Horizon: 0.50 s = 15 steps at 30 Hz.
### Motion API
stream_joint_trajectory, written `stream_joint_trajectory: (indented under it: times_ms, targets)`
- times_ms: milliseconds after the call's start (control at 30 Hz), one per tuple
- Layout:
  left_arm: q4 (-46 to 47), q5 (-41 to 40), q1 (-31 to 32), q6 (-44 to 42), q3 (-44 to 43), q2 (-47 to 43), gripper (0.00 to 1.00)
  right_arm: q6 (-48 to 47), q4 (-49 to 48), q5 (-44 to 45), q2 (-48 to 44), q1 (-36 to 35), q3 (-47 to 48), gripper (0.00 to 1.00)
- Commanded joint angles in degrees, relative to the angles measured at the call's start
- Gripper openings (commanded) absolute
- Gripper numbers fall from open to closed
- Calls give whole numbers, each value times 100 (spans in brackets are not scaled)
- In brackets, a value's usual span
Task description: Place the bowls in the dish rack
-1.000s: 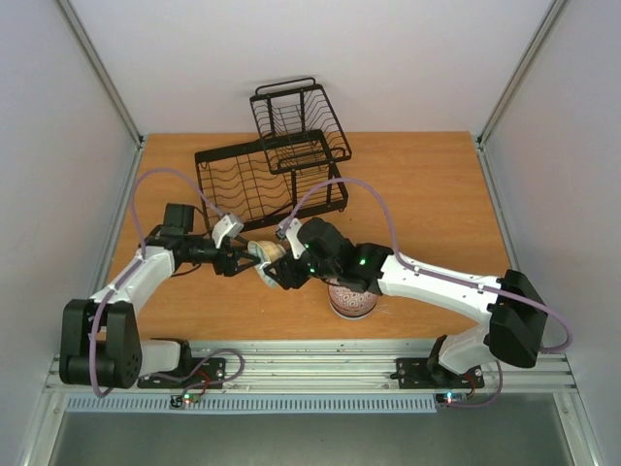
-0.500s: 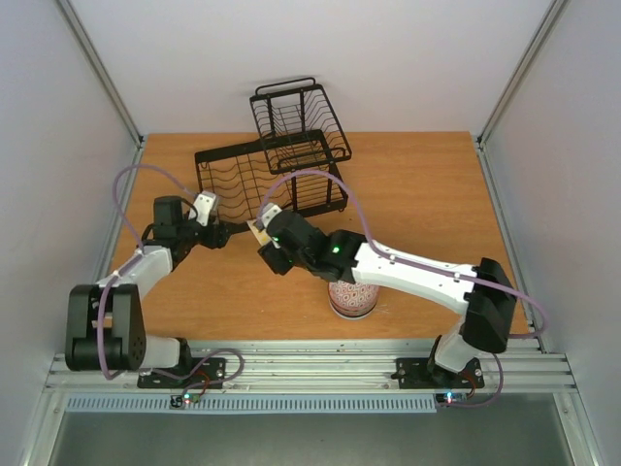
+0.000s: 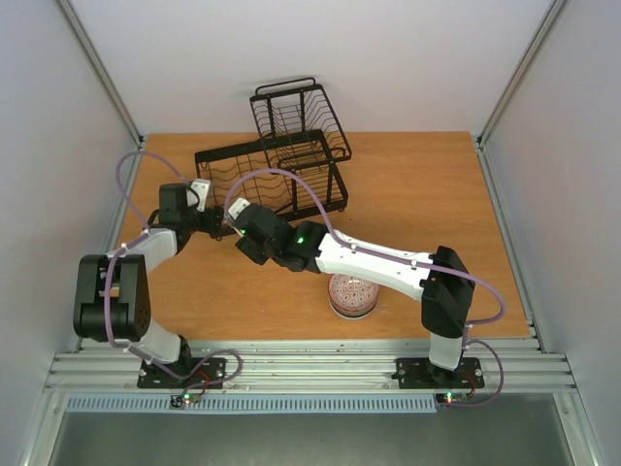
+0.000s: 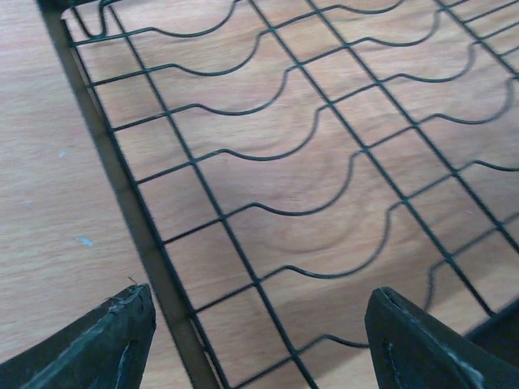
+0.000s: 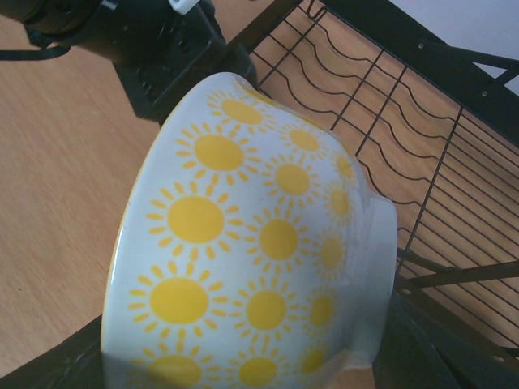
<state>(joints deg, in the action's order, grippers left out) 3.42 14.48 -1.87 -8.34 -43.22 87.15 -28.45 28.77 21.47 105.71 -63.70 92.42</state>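
While the white ceramic bowl printed with yellow suns (image 5: 251,243) is held on its side in the right gripper (image 3: 248,238), just off the near left corner of the black wire two-tier dish rack (image 3: 272,180), the step in hand is judged to be the carry into the lower basket. The bowl should be lifted clear of the front rail, then lowered with its rim lined up between two wavy wires so that it is stood on edge. Release is best delayed until its weight is taken by the wires. The grip appears to be across rim and foot, though the finger contacts are cut off in the right wrist view. The left gripper (image 4: 258,344) is spread wide and empty at that same corner, close beside the bowl, so a knock is to be guarded against. Compared with a second ago, when both grippers were gathered at the bowl over the middle of the orange wooden table (image 3: 437,194), the bowl has been carried left and back toward the rack, and the left arm has been drawn in toward its own side. The round red-and-white patterned bowl (image 3: 352,296) is left unmoved beneath the right arm.
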Motion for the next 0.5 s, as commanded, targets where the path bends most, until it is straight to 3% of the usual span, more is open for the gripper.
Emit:
stream_joint_trajectory:
  times_ms: [0, 167, 200, 267, 333, 467]
  targets:
    - [-43, -752, 33, 98, -395, 383, 72, -87, -175, 257, -6, -39, 164, 1]
    - [-307, -1325, 385, -227, -434, 392, 64, -86, -251, 409, -62, -37, 64, 1]
    - [-315, -1405, 501, -292, -421, 353, 59, -88, -270, 440, -72, -37, 51, 1]
    - [-395, -1585, 693, -456, -409, 302, 35, -94, -296, 500, -105, -39, 8, 1]
    - [-450, -1822, 860, -590, -367, 241, 20, -82, -316, 538, -165, -37, -61, 1]
    - [-437, -2017, 1029, -742, -254, 135, 15, -35, -331, 605, -284, -39, -220, 1]
